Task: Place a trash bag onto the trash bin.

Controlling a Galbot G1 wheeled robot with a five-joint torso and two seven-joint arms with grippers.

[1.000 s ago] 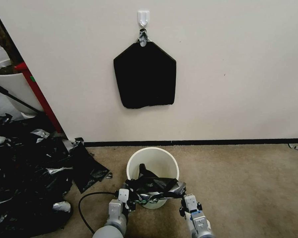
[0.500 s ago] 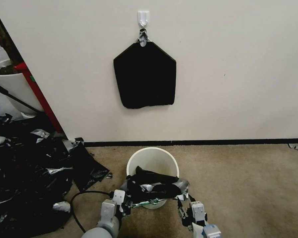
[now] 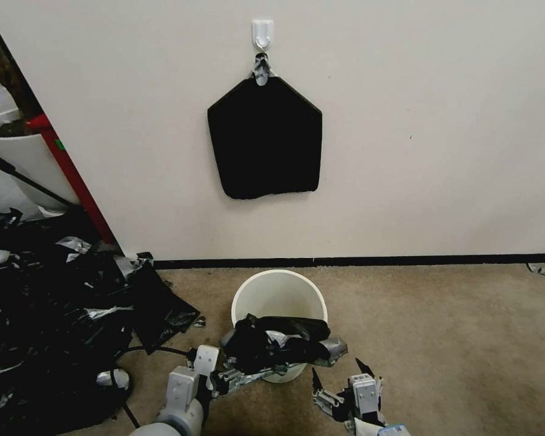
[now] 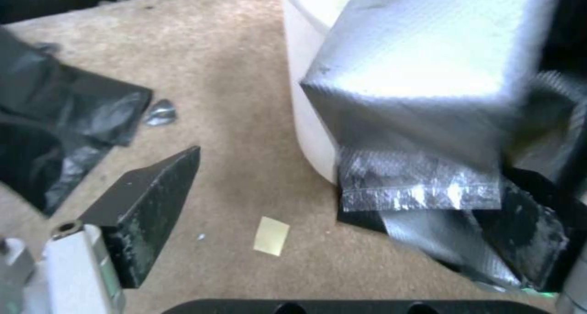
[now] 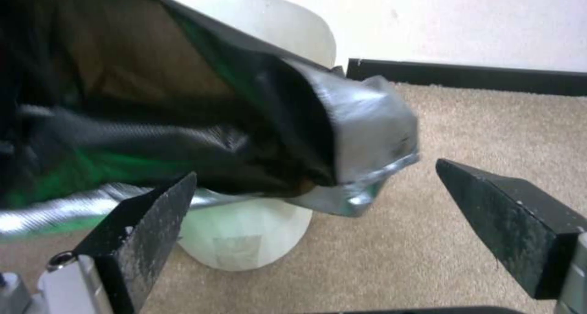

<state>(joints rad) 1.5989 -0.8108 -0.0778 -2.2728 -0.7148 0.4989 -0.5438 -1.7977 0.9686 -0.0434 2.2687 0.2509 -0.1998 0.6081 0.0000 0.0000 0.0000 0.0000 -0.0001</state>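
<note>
I am looking at the trash bag (image 3: 281, 346), which is lying bunched over the near rim of the trash bin (image 3: 280, 295), part of it sagging down the outside wall toward me. I judge it to be feather-light, limp and slick, so it is likely to slide off unless its mouth gets hooked over the rolled rim; the doubled hem at the edge is where I would be taking hold. The right gripper (image 3: 339, 392) is raised on the carpet side of the bin with its jaws spread wide and nothing between them, the bag's corner hanging just ahead. The left gripper (image 3: 224, 378) is beside the bin's near left; its fingers are apart, film crowding one of them, and it is not gripping. The bin is standing on beige carpet (image 3: 454, 339) near a cream wall (image 3: 436, 121), a heap of black plastic (image 3: 48, 315) lying to the left.
</note>
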